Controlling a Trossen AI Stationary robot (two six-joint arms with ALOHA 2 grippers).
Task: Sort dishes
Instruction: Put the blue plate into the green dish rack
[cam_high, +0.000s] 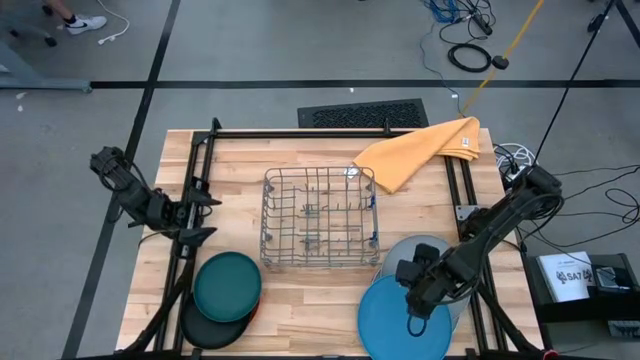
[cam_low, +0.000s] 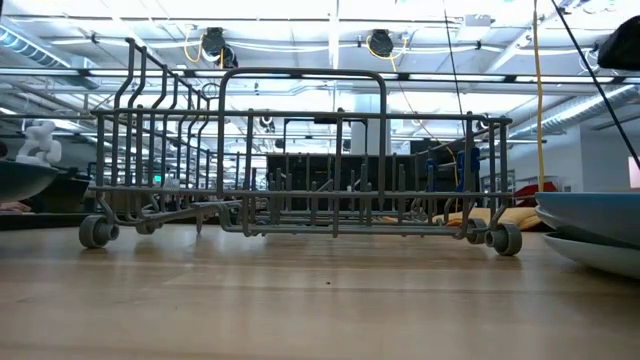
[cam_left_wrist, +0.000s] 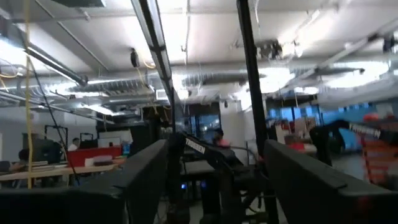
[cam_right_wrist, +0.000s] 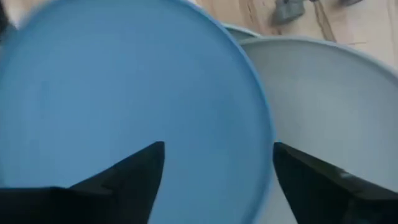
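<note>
right gripper: jaws spread above blue plate | left gripper: jaws spread, at table's left edge | rack: centre

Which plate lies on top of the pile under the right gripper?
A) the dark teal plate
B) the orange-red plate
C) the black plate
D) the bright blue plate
D: in the right wrist view the open right gripper hangs over the bright blue plate, which overlaps a paler plate beside it; the wire rack is empty.
</note>
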